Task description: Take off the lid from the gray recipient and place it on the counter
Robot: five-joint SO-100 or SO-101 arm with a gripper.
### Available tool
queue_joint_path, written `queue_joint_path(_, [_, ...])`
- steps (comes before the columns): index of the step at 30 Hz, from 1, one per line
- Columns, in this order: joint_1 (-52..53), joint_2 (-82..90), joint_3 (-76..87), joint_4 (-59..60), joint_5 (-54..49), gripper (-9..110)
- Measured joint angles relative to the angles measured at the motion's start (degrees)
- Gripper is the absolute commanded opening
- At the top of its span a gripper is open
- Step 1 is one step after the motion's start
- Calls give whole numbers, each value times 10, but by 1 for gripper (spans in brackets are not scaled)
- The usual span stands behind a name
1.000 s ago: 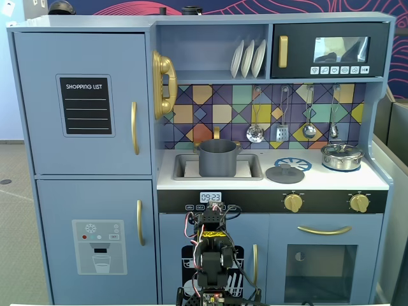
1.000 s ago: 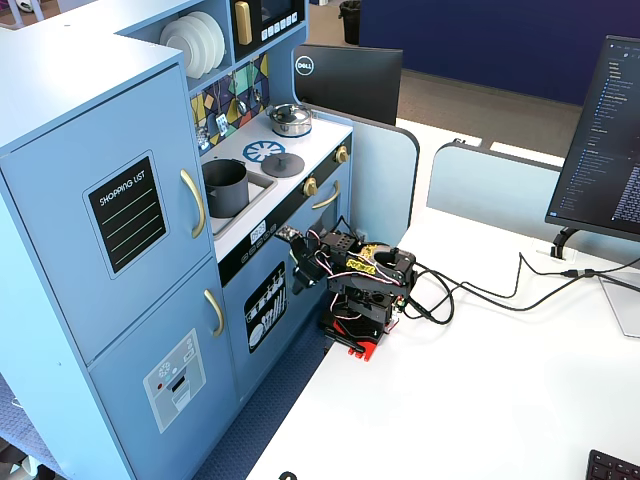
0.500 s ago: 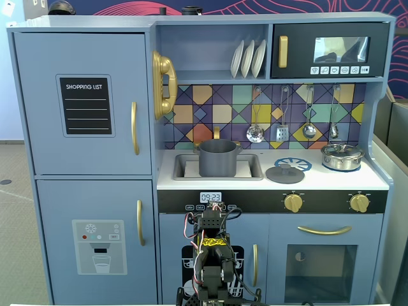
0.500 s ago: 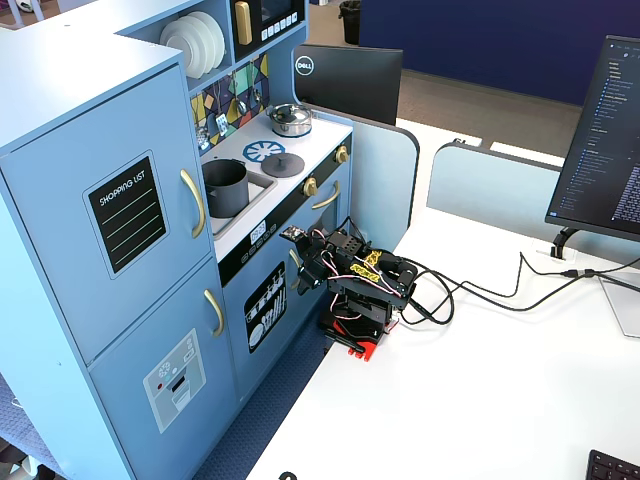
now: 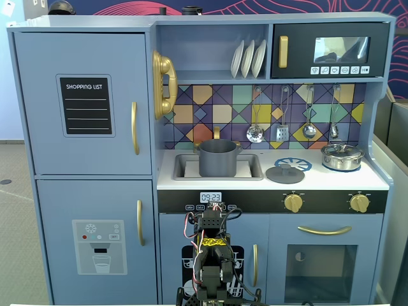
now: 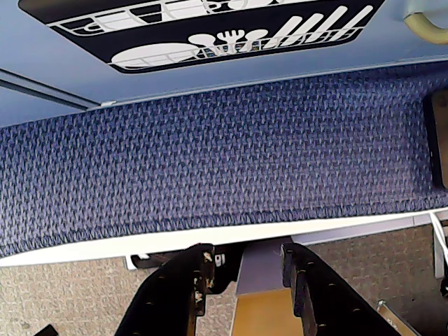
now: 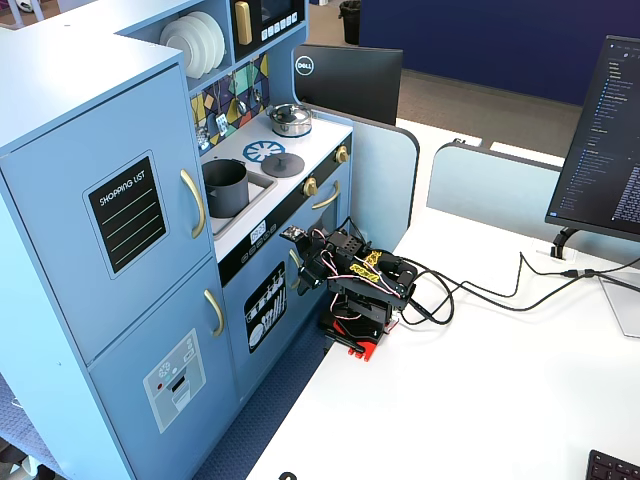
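Open table (image 5: 376, 180) lies right of the lid (image 5: 285, 173); the silver pot (image 5: 342, 156) crowds the far corner, and hanging utensils (image 5: 282, 115) overhang the back.

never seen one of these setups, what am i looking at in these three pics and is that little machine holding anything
It is a small robot arm folded up on a white desk, in front of a blue toy kitchen. Two pictures come from fixed cameras: one faces the kitchen, one looks from the side. The third comes from a camera on the arm's wrist, looking down at blue carpet; its gripper is open and holds nothing. On the white counter lies a dark gray lid, beside the gray pot that stands uncovered in the sink. A shiny silver pot sits further right.
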Motion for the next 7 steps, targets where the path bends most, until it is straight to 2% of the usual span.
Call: queue_joint_path(7, [0,0,0,0,0,4])
